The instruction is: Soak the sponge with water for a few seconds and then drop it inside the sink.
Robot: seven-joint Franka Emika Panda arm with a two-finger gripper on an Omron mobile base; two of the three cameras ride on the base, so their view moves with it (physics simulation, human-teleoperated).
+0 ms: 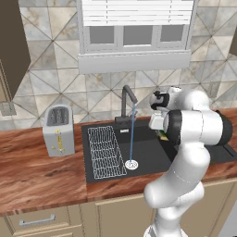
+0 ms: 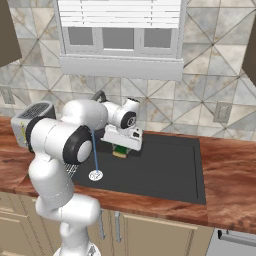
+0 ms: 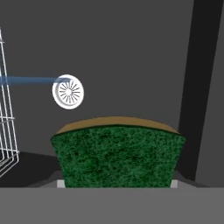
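At the centre of the right base view, the sponge (image 2: pixel 120 152) is held clamped in the gripper (image 2: pixel 121 150) over the sink (image 2: pixel 165 172), right of the water (image 2: pixel 94 152). It is judged light, soft, best pinched across its flat faces.

sponge (image 3: pixel 117 155): green, held over sink (image 2: pixel 170 170) | water (image 1: pixel 132 134): falling onto drain, apart

My arm (image 1: pixel 185 152) as I see it from both base cameras: glossy white rounded shells, built as thick tubular segments that swell at each joint. Dark, nearly black rings (image 1: pixel 225 129) and round caps (image 2: pixel 75 145) mark the joints. The wrist (image 2: pixel 127 117) ends in a white cylinder with a dark circular face, below which sits a boxy white hand (image 2: pixel 122 137) bearing small dark spots on its side.
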